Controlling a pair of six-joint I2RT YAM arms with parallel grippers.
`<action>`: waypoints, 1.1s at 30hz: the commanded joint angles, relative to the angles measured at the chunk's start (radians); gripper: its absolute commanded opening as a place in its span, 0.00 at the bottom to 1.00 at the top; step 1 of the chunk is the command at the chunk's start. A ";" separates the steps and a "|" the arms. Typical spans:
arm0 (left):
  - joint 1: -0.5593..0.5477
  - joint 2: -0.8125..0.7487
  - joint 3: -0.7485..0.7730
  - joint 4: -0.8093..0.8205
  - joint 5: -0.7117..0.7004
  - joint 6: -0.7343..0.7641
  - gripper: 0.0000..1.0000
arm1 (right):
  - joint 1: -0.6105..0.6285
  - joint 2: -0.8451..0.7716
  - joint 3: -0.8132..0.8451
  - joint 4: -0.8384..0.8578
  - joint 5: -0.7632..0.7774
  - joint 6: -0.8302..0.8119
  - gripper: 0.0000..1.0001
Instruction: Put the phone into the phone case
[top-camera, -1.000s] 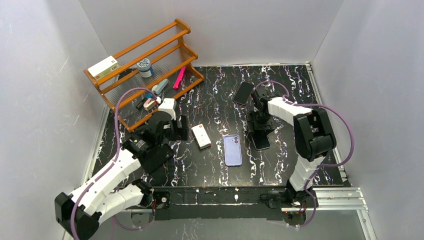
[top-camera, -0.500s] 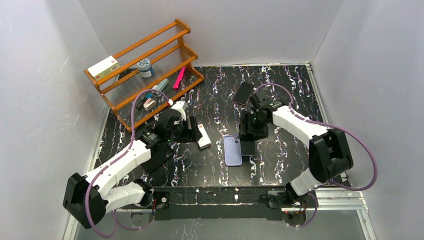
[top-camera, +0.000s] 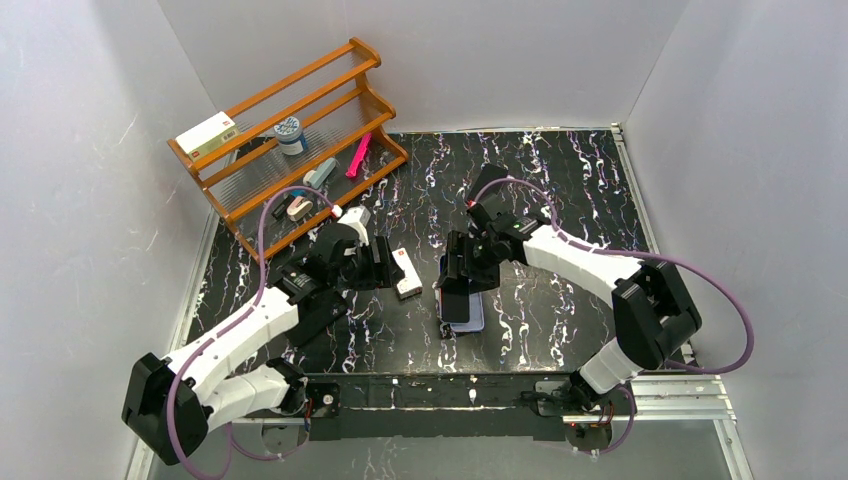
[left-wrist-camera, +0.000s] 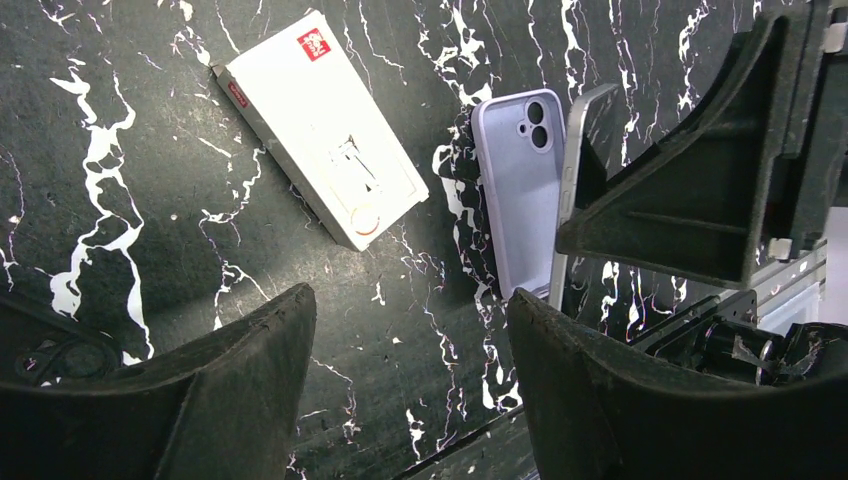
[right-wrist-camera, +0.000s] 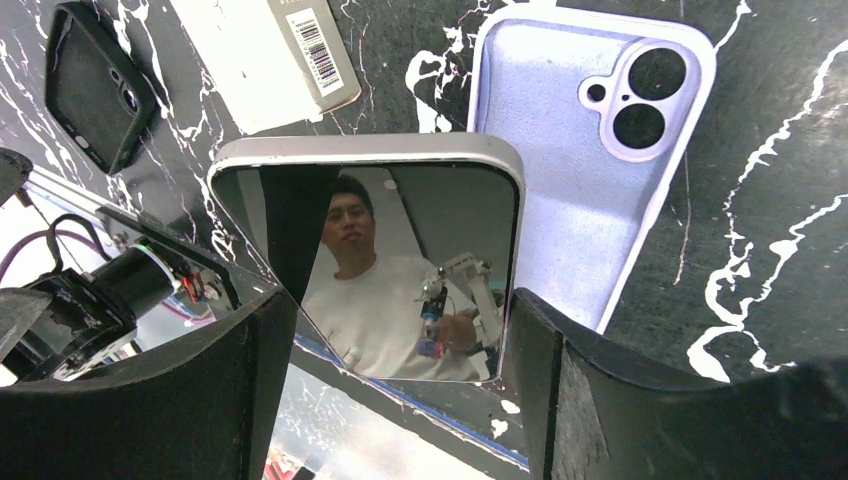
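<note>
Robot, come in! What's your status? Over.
Left fingers open, empty. Right fingers grip silver-edged black phone, tilted above lilac phone case. White cardboard box beside, apart.

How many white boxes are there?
2. One white box lies on the wooden rack, top shelf; a second box lies on the table left of the phone case. More may be hidden.

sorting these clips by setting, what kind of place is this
Likely a lab robot test booth: plain white walls box in a black marbled table, with a left arm and right arm bolted at its near edge.

Lilac phone case (right-wrist-camera: 590, 190), silver-rimmed phone (right-wrist-camera: 370, 260), black white-veined table (top-camera: 580, 170), orange-brown rack (top-camera: 378, 100), white box (left-wrist-camera: 320, 130)
</note>
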 joint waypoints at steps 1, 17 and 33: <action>-0.002 -0.028 -0.009 -0.013 -0.002 -0.005 0.67 | 0.010 0.004 -0.028 0.075 -0.013 0.064 0.45; -0.002 -0.063 0.017 -0.070 -0.031 0.028 0.67 | 0.008 0.113 -0.023 0.030 0.027 -0.007 0.51; -0.002 -0.058 0.037 -0.082 -0.062 0.031 0.67 | 0.009 0.119 0.003 0.029 -0.030 -0.085 0.56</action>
